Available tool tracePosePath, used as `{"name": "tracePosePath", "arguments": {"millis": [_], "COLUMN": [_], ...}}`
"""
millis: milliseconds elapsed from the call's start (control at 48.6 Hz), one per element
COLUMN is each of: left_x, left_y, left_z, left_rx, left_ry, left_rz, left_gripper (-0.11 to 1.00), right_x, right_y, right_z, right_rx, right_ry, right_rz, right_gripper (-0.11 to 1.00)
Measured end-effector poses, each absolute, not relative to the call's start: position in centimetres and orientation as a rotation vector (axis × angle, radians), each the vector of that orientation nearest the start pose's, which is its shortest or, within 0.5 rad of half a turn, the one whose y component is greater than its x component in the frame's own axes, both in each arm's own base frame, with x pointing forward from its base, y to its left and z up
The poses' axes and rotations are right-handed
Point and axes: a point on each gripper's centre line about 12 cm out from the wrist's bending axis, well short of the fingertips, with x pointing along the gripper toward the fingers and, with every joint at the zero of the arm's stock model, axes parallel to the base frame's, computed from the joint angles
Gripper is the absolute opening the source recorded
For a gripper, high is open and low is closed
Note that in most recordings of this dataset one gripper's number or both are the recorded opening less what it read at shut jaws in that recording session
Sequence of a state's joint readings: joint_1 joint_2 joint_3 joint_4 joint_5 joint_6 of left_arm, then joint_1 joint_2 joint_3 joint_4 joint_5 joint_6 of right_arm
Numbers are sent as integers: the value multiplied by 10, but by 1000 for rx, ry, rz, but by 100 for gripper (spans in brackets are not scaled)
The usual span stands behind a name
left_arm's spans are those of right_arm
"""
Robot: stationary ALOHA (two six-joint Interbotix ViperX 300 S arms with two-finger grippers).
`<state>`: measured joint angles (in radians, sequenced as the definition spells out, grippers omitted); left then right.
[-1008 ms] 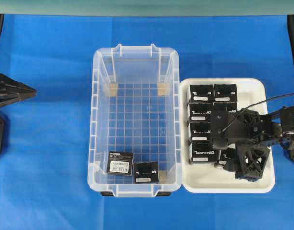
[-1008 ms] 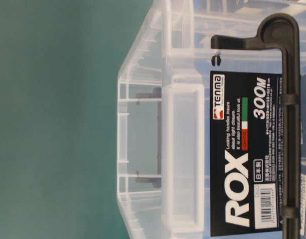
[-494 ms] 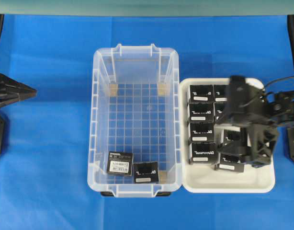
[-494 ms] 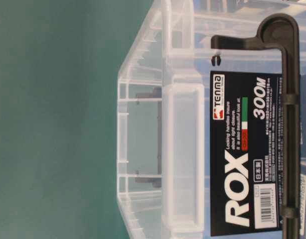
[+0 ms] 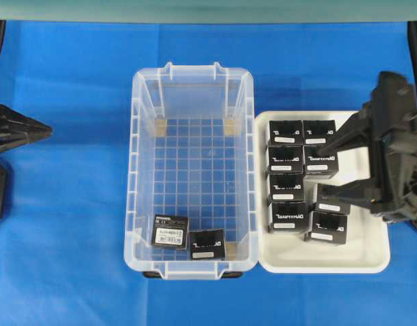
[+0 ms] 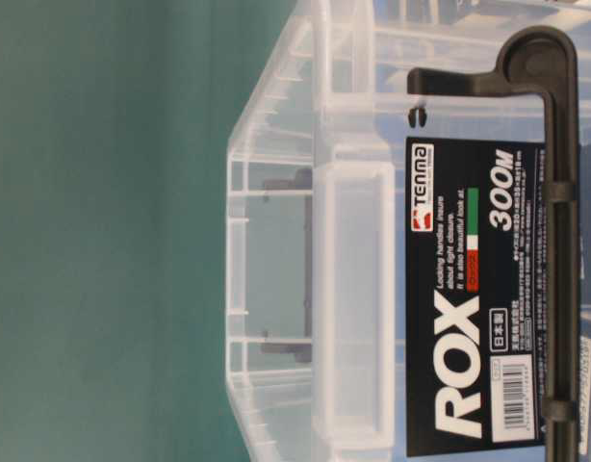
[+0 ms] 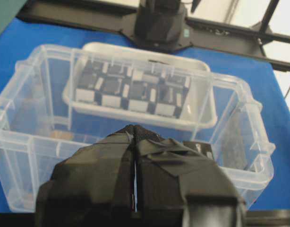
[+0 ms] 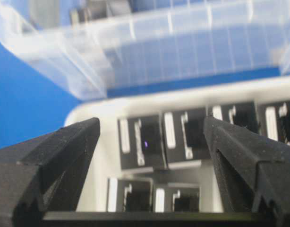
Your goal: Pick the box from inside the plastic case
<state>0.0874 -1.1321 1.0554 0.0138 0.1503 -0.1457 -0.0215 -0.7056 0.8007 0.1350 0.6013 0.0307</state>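
We see the case (image 5: 193, 170), a clear, glossy plastic bin with a gridded floor and moulded rim handles, sitting on the blue cloth surface (image 5: 66, 204). Inside it, at the near end, lie two matte black cartons: the box (image 5: 207, 243), cube-shaped with a white label strip, and touching its left side a flatter carton (image 5: 170, 231) with white print. At table level the case's end wall carries a black label (image 6: 474, 289) reading ROX, crossed by a black latch bar (image 6: 555, 231).

Just right of the case stands a shallow white tray (image 5: 361, 255) with rounded corners, holding about nine more black boxes (image 5: 286, 183) packed in rows at the case side.

The right gripper (image 5: 351, 170) hangs over the tray's far-right edge; its ribbed black fingers (image 8: 64, 151) are spread wide and hold nothing. A second ago this arm lay low across the tray, covering the boxes there; now it has pulled back to the right, and its fingertips still cover parts of two of those boxes. The box in the case has not moved.

The left gripper (image 7: 134, 156) sits left of the case, its tape-wrapped jaws pressed together with nothing between them, unchanged from before. Nothing lies over the box; only the case's near wall and rim stand beside it.
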Motion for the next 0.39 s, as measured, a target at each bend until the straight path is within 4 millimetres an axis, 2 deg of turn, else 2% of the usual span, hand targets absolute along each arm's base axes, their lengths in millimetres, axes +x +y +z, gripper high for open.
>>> {"name": "tracePosePath", "arguments": {"millis": [185,391], "left_x": [170,170], "left_y": [15,15], "left_z": [322,319], "left_rx": [-134,-136], "left_ry": [71,97], "left_rz": [94,96], "left_gripper": [-4,-4], "right_x": [234,225], "right_y": [3,1], "right_z": [314,347], "right_rx": [168,165], "right_ry": [558,331], "right_rz": [5,3], "right_gripper": [92,92]}}
